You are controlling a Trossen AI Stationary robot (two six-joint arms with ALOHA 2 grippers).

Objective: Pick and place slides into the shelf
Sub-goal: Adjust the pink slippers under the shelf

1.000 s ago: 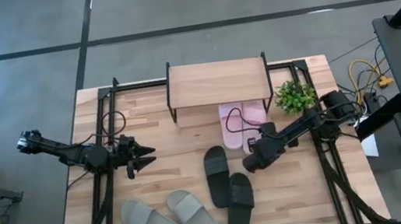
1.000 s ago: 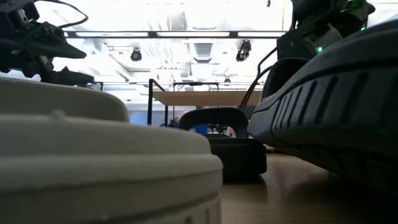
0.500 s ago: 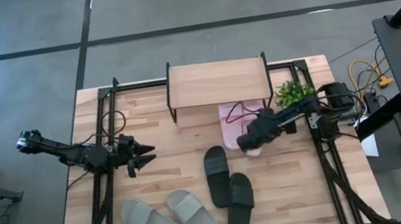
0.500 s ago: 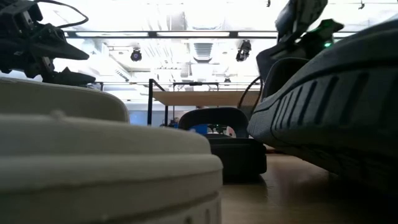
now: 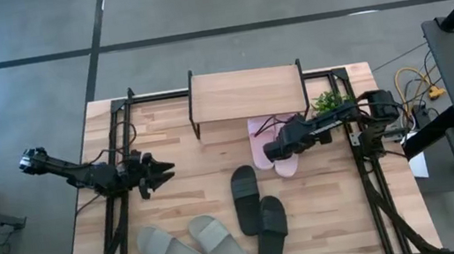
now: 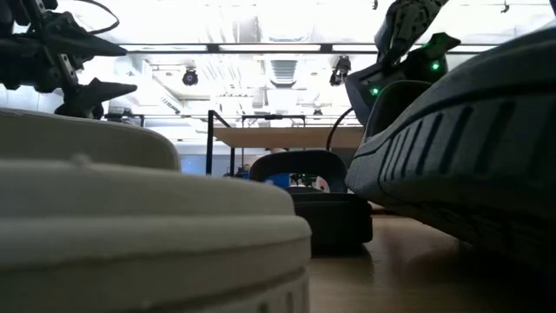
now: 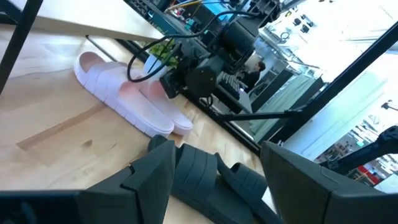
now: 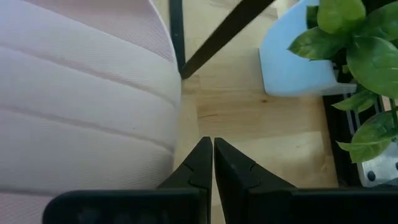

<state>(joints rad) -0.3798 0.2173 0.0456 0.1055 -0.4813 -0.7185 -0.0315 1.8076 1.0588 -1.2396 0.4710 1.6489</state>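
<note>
Matt, ribbed pink slides (image 8: 81, 112) — seemingly foam — on pale wood-grain table (image 5: 183, 195)

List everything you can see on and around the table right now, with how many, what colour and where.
pink slides: two, pale pink, side by side in front of the shelf's right end, toes partly under it
black slides: two, black, centre of the table, near the front
grey-green slides: two, grey-green, front left of the table
shelf: one, light wood top on black legs, back centre of the table
plant: one, green in a pale pot, right of the shelf
table: one, light wood
left gripper: one, dark, open, over the table's left side, holding nothing
right gripper: one, dark, shut, over the pink slides, holding nothing
</note>
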